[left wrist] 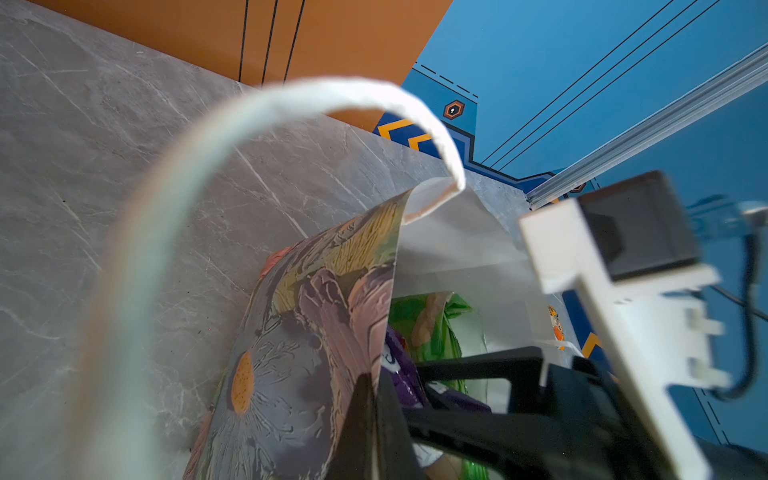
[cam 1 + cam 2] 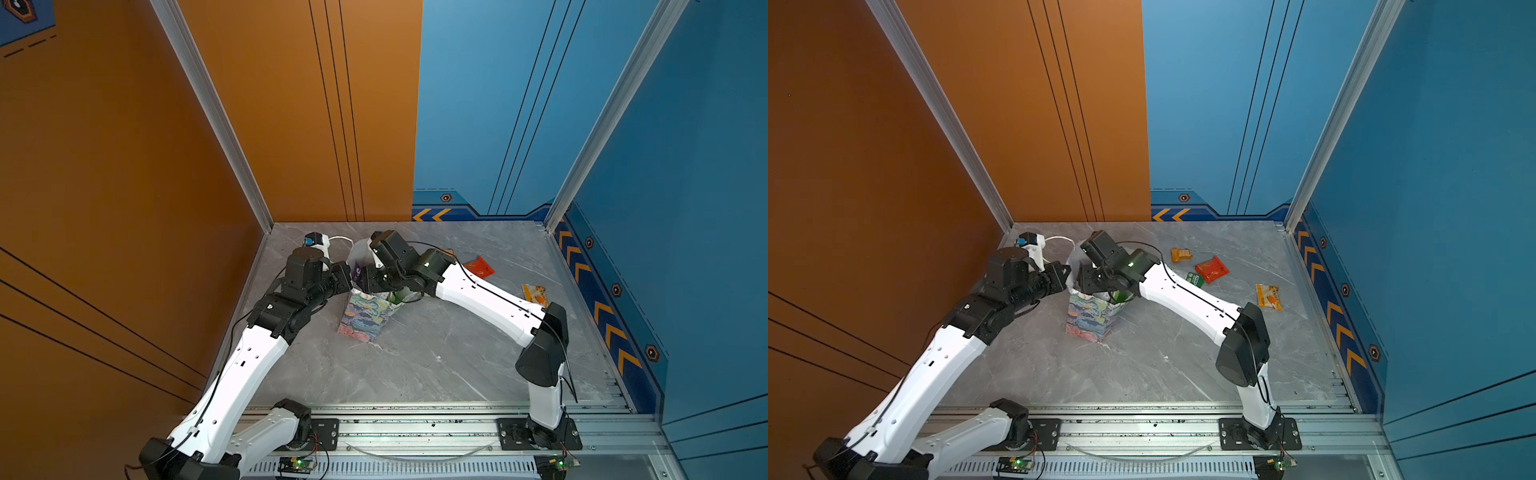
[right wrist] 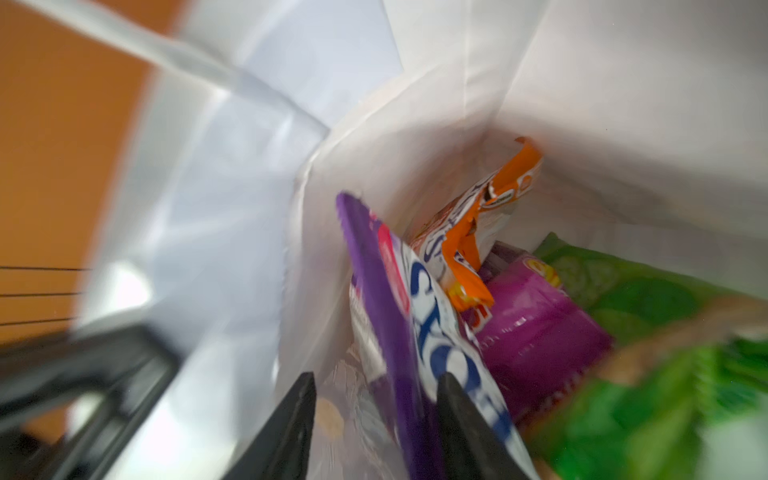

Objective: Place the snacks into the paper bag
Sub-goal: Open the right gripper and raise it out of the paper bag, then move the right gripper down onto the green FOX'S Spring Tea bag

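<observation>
- While the left gripper [image 2: 349, 279] clamps the paper bag [image 2: 365, 320] rim at 9 o'clock, the right gripper [image 3: 378, 376] sits inside, fingers partly spread.
- The purple packet [image 3: 374, 299] stands between them, in the bag.

1. The left arm [image 2: 249, 365] stretches up to the left side of the paper bag [image 2: 365, 318], its forearm about level with the rim.
2. The left gripper [image 1: 370, 390] is clamped on the bag's left wall at the rim.
3. The right arm [image 2: 486, 299] arches in from the bag's right, its wrist tipped down over the bag's mouth.
4. The right gripper [image 3: 378, 376] hangs inside the bag. Its jaws look parted, though the right wrist view is blurred.
</observation>
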{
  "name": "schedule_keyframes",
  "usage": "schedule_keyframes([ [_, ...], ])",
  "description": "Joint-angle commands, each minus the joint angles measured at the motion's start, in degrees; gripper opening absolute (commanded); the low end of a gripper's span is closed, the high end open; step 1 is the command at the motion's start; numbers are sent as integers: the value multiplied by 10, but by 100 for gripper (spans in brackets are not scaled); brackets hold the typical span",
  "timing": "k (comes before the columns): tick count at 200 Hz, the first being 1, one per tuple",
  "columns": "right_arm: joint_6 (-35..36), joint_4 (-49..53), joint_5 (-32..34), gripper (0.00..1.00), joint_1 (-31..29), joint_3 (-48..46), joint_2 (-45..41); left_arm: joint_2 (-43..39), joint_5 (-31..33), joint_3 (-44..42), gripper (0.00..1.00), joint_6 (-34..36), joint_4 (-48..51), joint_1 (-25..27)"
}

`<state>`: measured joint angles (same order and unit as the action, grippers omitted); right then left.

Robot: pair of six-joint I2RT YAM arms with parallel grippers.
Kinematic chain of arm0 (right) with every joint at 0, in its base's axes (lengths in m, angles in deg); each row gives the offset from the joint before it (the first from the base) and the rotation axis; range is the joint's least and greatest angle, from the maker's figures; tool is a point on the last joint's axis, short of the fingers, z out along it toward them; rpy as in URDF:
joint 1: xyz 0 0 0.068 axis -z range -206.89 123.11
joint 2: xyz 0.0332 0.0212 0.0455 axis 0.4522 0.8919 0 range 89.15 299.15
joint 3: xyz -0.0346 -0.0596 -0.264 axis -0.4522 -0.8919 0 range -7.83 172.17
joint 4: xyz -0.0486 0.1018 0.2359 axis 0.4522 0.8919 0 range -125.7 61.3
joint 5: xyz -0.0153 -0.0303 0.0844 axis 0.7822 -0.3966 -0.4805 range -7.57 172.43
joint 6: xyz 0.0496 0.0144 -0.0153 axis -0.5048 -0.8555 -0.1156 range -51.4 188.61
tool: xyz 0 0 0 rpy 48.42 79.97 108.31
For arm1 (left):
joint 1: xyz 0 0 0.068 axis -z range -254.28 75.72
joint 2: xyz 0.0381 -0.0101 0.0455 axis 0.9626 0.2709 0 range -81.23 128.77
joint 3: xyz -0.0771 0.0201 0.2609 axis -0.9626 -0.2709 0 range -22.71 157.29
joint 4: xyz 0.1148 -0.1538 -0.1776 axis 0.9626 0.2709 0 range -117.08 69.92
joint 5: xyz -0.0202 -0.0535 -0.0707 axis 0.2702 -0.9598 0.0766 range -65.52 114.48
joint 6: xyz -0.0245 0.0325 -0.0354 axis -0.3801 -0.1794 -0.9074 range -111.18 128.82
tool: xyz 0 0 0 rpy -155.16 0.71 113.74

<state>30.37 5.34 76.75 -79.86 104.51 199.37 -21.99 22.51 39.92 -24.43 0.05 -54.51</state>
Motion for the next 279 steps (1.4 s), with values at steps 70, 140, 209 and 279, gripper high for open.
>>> schedule_keyframes([
  [70,34,-36,21,64,75,-149,-243,12,5,29,0,35,-22,-13],
  [140,20,-68,37,69,241,-382,-417,24,22,42,0,70,16,11],
  [209,-74,-154,5,70,378,-567,-406,4,16,38,0,103,15,0],
  [279,-140,-238,-33,71,422,-591,-281,3,-32,42,0,94,10,-33],
])
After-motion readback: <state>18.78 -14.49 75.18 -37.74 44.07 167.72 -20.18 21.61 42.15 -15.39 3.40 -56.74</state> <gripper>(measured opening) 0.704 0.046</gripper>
